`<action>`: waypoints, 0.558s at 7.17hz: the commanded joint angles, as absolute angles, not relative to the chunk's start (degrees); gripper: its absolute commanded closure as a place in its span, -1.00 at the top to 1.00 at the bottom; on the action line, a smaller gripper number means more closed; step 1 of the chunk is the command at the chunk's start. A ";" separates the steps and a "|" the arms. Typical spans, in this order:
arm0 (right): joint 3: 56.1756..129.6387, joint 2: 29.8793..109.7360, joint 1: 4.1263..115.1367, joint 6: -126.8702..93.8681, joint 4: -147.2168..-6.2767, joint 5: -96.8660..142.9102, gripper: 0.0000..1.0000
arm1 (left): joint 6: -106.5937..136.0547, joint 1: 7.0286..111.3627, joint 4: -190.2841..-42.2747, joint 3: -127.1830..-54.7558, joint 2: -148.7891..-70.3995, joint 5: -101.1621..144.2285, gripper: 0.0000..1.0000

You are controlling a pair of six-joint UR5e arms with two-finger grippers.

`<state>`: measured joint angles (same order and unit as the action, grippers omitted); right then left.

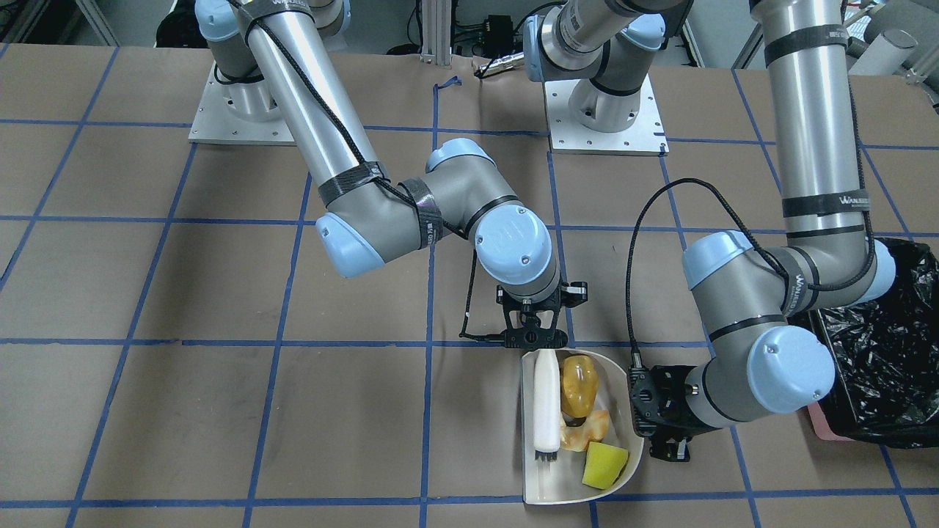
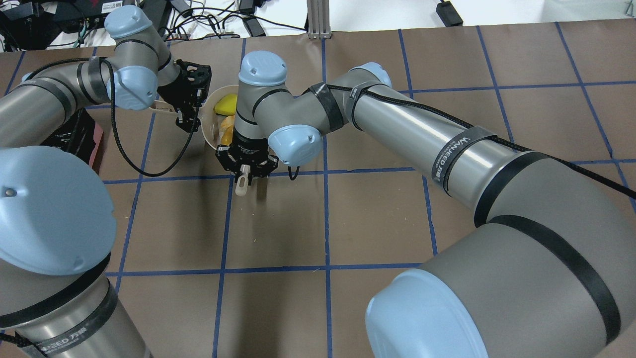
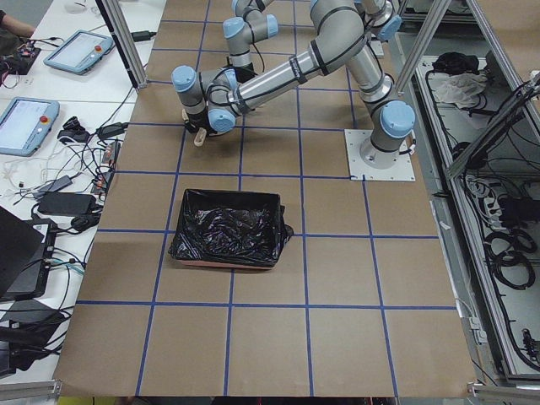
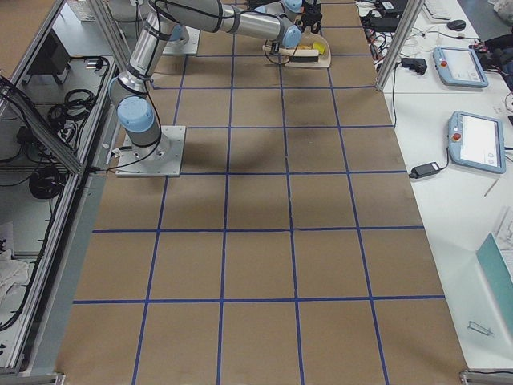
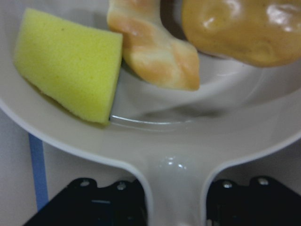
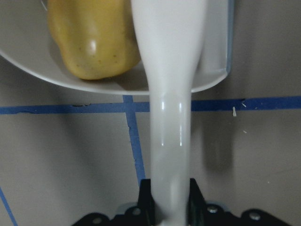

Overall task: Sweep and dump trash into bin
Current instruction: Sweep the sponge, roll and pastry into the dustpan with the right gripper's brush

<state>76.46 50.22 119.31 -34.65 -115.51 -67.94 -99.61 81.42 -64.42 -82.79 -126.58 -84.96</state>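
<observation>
The beige dustpan [image 1: 544, 490] lies on the table and holds all the trash: the golden-brown potato-like lump [image 1: 579, 385], the tan croissant piece [image 1: 589, 431] and the yellow sponge wedge [image 1: 604, 466]. My left gripper [image 1: 664, 422] is shut on the dustpan's handle [image 5: 176, 188]. My right gripper [image 1: 534, 331] is shut on the white brush [image 1: 546, 403], which lies in the pan along its straight side, bristles down by the croissant. The pink bin with its black bag [image 1: 884, 352] stands beyond the left arm, apart from the pan. The left wrist view shows the sponge [image 5: 70, 70], croissant [image 5: 155, 47] and lump [image 5: 240, 28].
Brown paper with blue tape grid lines covers the table [image 1: 220, 293]. The bin [image 3: 228, 228] stands on the robot's left side. Both arm bases [image 1: 605, 110] are bolted at the robot's edge. Tablets and cables lie on side tables off the work surface.
</observation>
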 commanded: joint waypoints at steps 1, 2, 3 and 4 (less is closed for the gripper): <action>76.55 51.76 118.13 -34.89 -112.08 -70.29 -0.48 | -99.58 81.65 -64.42 -82.79 -126.47 -85.08 -0.90; 76.81 53.07 117.17 -34.89 -109.71 -71.01 -0.48 | -99.58 81.65 -64.42 -82.79 -126.65 -84.99 -0.90; 76.90 54.04 115.68 -34.89 -108.64 -71.71 -0.48 | -99.58 81.48 -64.51 -82.79 -126.74 -84.90 -0.90; 76.99 55.79 113.40 -34.37 -105.15 -73.02 -0.48 | -99.58 81.39 -64.51 -82.79 -126.65 -84.90 -0.90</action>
